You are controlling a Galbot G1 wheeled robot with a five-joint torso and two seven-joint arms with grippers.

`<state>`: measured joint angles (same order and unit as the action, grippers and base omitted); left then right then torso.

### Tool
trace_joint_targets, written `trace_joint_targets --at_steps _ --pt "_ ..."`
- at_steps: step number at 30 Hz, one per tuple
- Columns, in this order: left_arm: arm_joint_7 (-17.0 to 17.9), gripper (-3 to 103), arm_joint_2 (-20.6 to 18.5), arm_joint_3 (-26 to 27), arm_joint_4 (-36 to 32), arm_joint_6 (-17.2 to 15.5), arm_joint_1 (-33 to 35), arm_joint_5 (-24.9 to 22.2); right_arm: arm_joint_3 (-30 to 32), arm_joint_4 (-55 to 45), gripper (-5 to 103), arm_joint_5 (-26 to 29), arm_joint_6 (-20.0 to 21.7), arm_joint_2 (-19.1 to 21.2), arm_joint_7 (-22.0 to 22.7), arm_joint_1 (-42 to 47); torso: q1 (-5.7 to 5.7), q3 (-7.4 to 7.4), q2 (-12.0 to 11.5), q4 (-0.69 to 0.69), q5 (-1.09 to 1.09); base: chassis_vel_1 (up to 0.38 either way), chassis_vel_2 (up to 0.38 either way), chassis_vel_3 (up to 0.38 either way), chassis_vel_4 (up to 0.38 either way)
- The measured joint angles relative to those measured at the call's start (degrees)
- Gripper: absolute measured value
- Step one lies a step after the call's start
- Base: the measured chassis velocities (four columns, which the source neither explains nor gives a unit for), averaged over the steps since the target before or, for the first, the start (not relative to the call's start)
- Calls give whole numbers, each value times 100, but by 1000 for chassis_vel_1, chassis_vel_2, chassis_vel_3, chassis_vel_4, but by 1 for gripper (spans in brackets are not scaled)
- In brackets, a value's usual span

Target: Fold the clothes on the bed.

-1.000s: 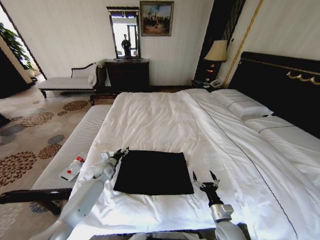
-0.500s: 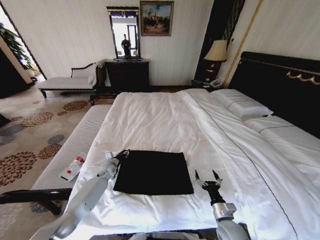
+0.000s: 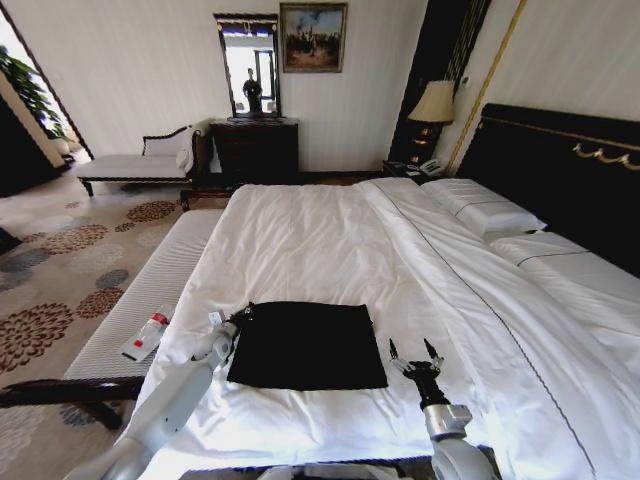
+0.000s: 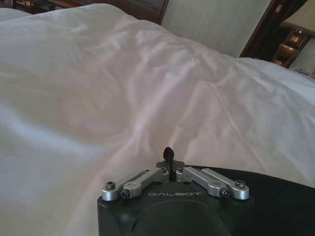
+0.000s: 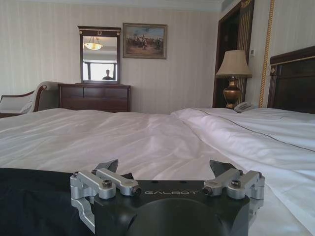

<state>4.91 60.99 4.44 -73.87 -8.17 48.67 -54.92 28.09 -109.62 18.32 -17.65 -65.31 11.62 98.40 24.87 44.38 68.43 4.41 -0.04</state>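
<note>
The clothes (image 3: 305, 345) are one black garment lying flat as a neat rectangle on the bed (image 3: 300, 240), near its foot edge. My left gripper (image 3: 243, 313) sits at the garment's far left corner, shut. In the left wrist view its fingertips (image 4: 169, 153) meet over white sheet, with the black fabric (image 4: 280, 196) just beside the gripper body. My right gripper (image 3: 417, 352) stands open on the sheet just past the garment's right edge. The right wrist view shows this gripper (image 5: 165, 169) with nothing between its spread fingers and the black cloth (image 5: 34, 196) off to one side.
A narrow striped white bench (image 3: 150, 285) runs along the bed's left side with a small red-and-white item (image 3: 145, 335) on it. Pillows (image 3: 485, 212) and a dark headboard (image 3: 560, 170) are at the right. A dresser (image 3: 255, 150) and chaise (image 3: 135, 165) stand by the far wall.
My left gripper has closed its fingers and dropped slightly toward the sheet at the garment's corner. The right gripper has edged a little forward and stays open. The garment has not moved.
</note>
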Motion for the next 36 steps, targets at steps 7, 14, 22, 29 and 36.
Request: trace_joint_targets --at_steps 7,14,22,29,36 --pt "111 1 -104 131 -398 83 181 200 -23 2 100 685 219 414 161 -337 0 0 0 2 -1 0 0 0 0" --pt "171 1 -373 293 -987 142 518 306 -237 201 100 2351 908 1157 -145 -1427 0 1 0 -3 0 0 0 0 0" --pt "326 1 -412 307 -1217 143 681 415 -717 1164 100 4498 2264 1394 -1270 -2831 0 1 0 -1 1 0 0 0 0" --pt "454 1 -557 326 -1382 116 835 430 -1740 3113 100 4806 2475 992 -2202 -4372 1 1 0 0 0 0 0 0 0" --pt "463 1 -547 273 -1351 106 771 427 -1995 3608 100 4661 2469 754 -2314 -4641 1 1 0 0 0 0 0 0 0"
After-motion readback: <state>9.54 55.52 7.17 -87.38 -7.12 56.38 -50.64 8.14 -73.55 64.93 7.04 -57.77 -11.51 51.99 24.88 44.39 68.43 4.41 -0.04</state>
